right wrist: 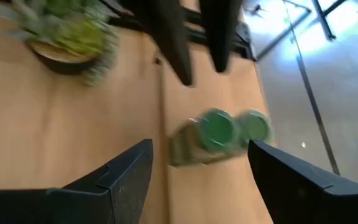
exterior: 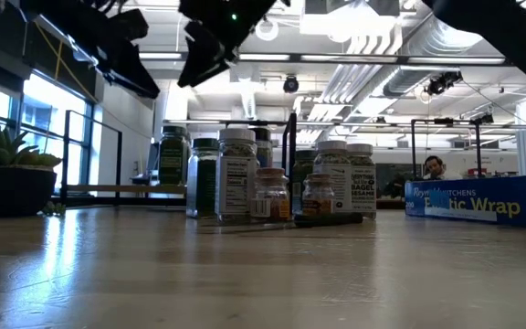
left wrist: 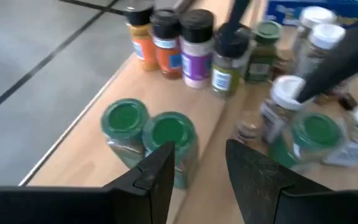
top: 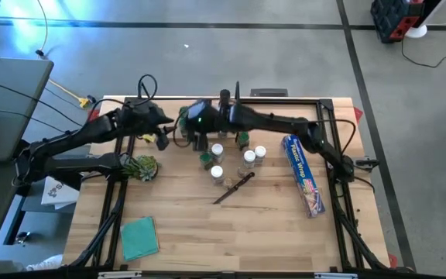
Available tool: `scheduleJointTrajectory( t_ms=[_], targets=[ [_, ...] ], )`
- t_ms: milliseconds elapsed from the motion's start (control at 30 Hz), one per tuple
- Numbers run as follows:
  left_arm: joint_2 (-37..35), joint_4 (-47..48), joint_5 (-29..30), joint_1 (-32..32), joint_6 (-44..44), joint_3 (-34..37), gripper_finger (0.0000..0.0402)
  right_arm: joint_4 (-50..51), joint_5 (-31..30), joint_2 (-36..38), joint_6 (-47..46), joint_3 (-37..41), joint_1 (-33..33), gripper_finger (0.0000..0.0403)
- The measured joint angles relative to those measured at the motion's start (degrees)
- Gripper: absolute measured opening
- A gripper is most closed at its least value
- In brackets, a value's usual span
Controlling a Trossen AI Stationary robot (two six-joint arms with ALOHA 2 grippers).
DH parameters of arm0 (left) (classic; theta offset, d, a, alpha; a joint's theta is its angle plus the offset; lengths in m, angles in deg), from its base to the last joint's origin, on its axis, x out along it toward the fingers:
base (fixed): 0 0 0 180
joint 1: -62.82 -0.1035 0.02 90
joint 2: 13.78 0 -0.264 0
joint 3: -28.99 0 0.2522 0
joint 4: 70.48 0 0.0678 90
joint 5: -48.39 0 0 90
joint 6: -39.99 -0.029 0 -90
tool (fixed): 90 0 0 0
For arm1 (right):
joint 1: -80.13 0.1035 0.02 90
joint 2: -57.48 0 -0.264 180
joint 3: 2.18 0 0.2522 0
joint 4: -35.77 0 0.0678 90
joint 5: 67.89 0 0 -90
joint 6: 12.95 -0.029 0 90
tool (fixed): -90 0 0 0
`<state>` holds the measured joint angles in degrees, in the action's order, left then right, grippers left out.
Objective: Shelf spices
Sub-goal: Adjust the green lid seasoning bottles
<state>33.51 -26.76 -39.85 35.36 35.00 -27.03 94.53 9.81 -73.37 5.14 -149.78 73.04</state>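
Green-capped jars (left wrist: 148, 134) stood on the shelf (left wrist: 92, 146). The left gripper (left wrist: 197, 171) hung over them, fingers parted, empty. The right gripper (right wrist: 197, 174) was partly open, empty.

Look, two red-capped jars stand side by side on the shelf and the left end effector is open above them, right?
Not quite: the caps are green, not red. The left wrist view shows the two green-capped jars side by side on the shelf, with the left end effector open above them.

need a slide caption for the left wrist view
Left gripper open above two green-capped jars on the shelf, four black-capped jars lined up beyond.
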Motion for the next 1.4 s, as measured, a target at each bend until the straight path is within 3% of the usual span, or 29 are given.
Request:
scheduleJointTrajectory(
  t_ms=[133,367,633,1400],
  targets=[
    [-1.42,3.71,1.53,1.78,1.33,-2.34,0.014,-2.12,-0.15,-0.23,-1.91,1.15,2.73,0.0259],
    [-8.56,4.11,4.56,4.3,7.31,-4.38,0.014,-7.13,2.25,-5.73,-4.03,2.05,1.74,0.0256],
    [-14.19,4.85,4.59,5.87,7.35,-4.4,0.014,-12.27,4.92,-11.07,-3.19,2.08,0.94,0.0201],
    [-14.71,4.94,4.63,5.88,6.69,-4.38,0.014,-16.92,3.22,-11.45,-3.08,2.08,-1.55,0.0188]
  ],
)
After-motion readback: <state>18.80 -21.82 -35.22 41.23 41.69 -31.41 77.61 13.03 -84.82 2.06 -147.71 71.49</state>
